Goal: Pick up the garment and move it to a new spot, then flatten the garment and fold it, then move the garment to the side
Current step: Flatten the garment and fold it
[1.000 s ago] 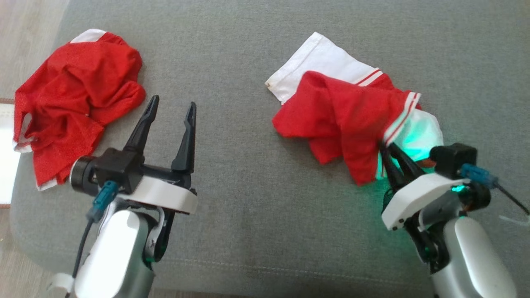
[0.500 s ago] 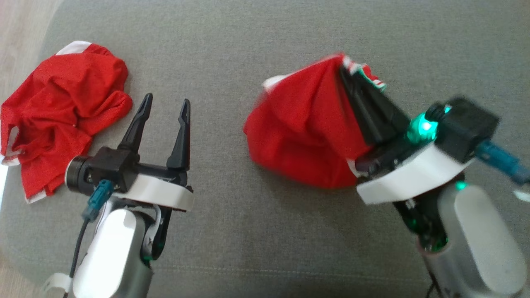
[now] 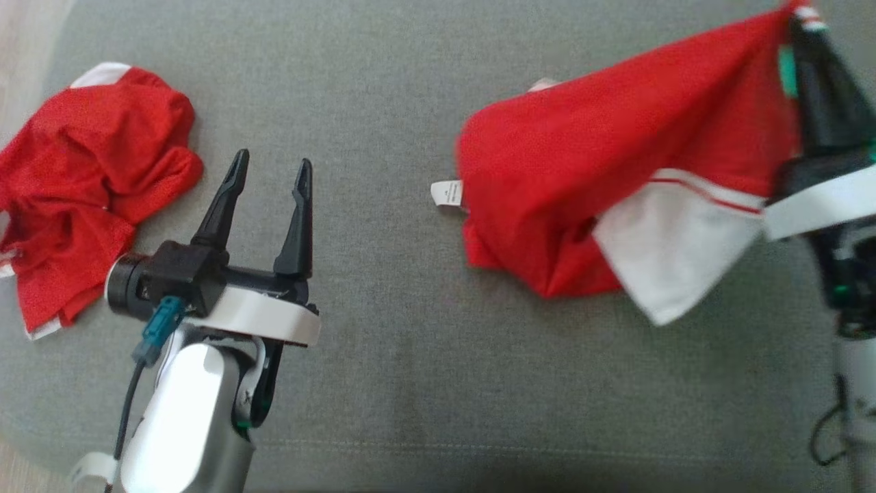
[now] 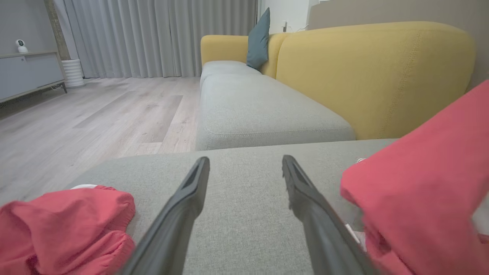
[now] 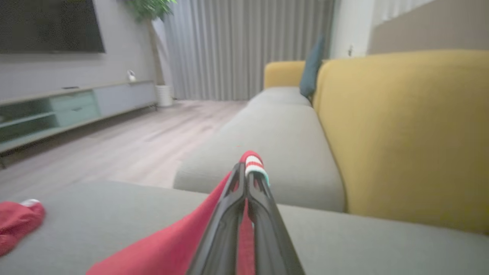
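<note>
Past the grey cushion (image 3: 410, 383) in both wrist views: yellow sofa back (image 4: 374, 76), curtains (image 4: 153, 38), wood floor (image 4: 95, 114). From the head, across the cushion: garment (image 3: 616, 157), red with a white panel, stretched up to the right; second red heap (image 3: 89, 178) far left. Right gripper (image 5: 244, 170) raised, pinched tight on the striped hem. Left gripper (image 3: 270, 171) low, fingers spread, holding nothing. Small white label (image 3: 446, 193) at the garment's left edge.
</note>
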Robot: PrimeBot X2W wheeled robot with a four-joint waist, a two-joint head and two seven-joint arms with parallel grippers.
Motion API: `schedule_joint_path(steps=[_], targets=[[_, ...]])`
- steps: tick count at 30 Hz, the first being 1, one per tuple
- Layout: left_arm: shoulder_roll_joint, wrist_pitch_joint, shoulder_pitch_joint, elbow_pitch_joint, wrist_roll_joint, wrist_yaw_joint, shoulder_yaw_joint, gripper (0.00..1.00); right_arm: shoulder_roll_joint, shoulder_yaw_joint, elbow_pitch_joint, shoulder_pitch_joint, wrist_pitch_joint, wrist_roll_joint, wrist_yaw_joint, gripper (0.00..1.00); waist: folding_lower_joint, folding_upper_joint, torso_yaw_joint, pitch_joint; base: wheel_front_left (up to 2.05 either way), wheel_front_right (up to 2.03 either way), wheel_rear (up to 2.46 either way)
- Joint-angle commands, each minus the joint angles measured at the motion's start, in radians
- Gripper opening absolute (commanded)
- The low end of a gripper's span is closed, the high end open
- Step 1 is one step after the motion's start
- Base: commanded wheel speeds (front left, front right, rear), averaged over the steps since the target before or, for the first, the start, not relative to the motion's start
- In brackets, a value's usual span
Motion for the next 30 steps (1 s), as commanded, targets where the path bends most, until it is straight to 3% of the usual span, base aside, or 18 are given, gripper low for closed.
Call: schedule_joint_path(steps=[1, 9, 10, 11, 12, 20, 30], targets=[[0.012, -0.012, -0.042, -0.038, 0.011, -0.003, 0.035, 1.0, -0.016, -0.009, -0.013, -0.012, -0.003, 0.0, 0.004, 0.0, 0.0, 0.0, 0.002, 0.02, 0.0, 0.0, 0.0], [-0.002, -0.012, -0.083, -0.042, 0.022, -0.016, 0.035, 1.0, -0.097, -0.137, 0.217, -0.084, -0.035, -0.034, 0.004, 0.0, 0.0, 0.0, 0.01, 0.103, 0.0, 0.0, 0.0], [-0.003, -0.012, -0.087, -0.042, 0.024, -0.017, 0.036, 1.0, -0.093, -0.143, 0.244, -0.096, -0.041, -0.028, 0.004, 0.3, 0.0, 0.0, 0.009, 0.109, 0.0, 0.0, 0.0], [-0.004, -0.012, -0.091, -0.042, 0.025, -0.019, 0.037, 1.0, -0.094, -0.142, 0.268, -0.105, -0.045, -0.033, 0.004, 0.89, 0.0, 0.0, 0.008, 0.114, 0.0, 0.0, 0.0], [-0.005, -0.012, -0.093, -0.04, 0.027, -0.02, 0.039, 1.0, -0.092, -0.139, 0.287, -0.112, -0.055, -0.036, 0.004, 1.0, 0.0, 0.0, 0.008, 0.117, 0.0, 0.0, 0.0], [-0.011, -0.012, -0.083, -0.023, 0.037, -0.027, 0.05, 1.0, -0.05, -0.133, 0.336, -0.055, -0.131, -0.088, 0.004, 1.0, 0.0, 0.0, -0.007, 0.087, 0.0, 0.0, 0.0], [-0.01, -0.012, -0.026, -0.007, 0.04, -0.026, 0.068, 1.0, 0.077, -0.121, 0.11, 0.134, -0.16, -0.151, 0.004, 1.0, 0.0, 0.0, -0.024, 0.0, 0.0, 0.0, 0.0]])
